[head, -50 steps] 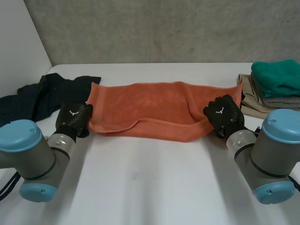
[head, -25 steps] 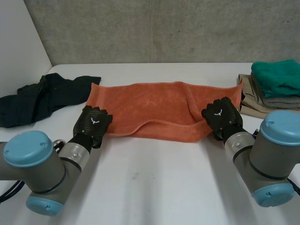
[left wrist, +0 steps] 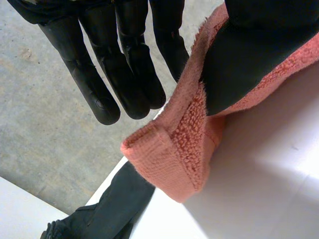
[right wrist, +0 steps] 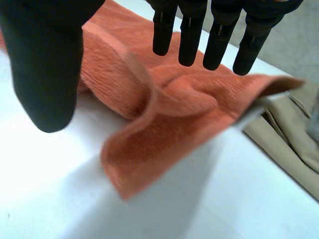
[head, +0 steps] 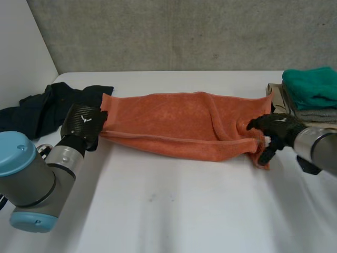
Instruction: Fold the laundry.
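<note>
Lighting is bright and pretty even, looks like soft light from overhead, no hard hotspots anywhere. The white table (head: 174,211) bounces loads of it and goes nearly blown out under the towel's corner in the left wrist view. The orange towel (head: 179,124) only drops a thin soft shadow along its near edge in the head view, plus 1 broader grey patch under its flap in the right wrist view. The concrete wall (head: 174,31) sits clearly dimmer than the table. The dark garment (head: 47,108) swallows detail, almost flat black.
</note>
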`<state>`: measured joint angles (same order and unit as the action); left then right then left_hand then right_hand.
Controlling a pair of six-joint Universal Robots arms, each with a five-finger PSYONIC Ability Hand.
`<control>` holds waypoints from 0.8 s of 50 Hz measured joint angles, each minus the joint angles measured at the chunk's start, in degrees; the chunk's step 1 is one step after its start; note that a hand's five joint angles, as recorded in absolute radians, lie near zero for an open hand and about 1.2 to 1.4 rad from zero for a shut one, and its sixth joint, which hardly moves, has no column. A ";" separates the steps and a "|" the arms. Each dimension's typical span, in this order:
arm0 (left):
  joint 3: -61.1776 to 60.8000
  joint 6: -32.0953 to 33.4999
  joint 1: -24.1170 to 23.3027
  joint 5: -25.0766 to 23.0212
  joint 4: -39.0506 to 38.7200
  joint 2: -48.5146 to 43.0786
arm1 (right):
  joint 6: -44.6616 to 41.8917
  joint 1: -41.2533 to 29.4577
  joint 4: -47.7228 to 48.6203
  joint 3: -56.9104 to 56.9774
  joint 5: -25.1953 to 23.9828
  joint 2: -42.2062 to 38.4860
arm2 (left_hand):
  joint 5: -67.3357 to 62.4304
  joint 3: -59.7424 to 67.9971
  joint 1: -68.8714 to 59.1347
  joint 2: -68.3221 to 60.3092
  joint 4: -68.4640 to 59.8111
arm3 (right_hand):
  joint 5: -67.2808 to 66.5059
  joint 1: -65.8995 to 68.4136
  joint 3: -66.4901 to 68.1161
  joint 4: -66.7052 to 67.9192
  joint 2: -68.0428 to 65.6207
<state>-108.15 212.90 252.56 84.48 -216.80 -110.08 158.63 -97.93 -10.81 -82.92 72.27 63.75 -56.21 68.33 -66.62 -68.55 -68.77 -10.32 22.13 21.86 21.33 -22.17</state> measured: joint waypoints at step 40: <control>4.55 -10.58 2.77 -0.15 10.65 14.38 | 15.39 -1.67 13.94 0.95 5.80 -4.38 | 0.00 0.05 0.00 0.00 -0.01 | -45.77 40.89 46.04 47.21 -44.33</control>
<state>-103.60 202.32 255.34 84.34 -206.15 -95.70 174.02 -99.59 3.12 -81.96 78.06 59.37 -56.21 68.38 -66.62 -68.55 -68.78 -56.09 63.03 67.90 68.54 -66.50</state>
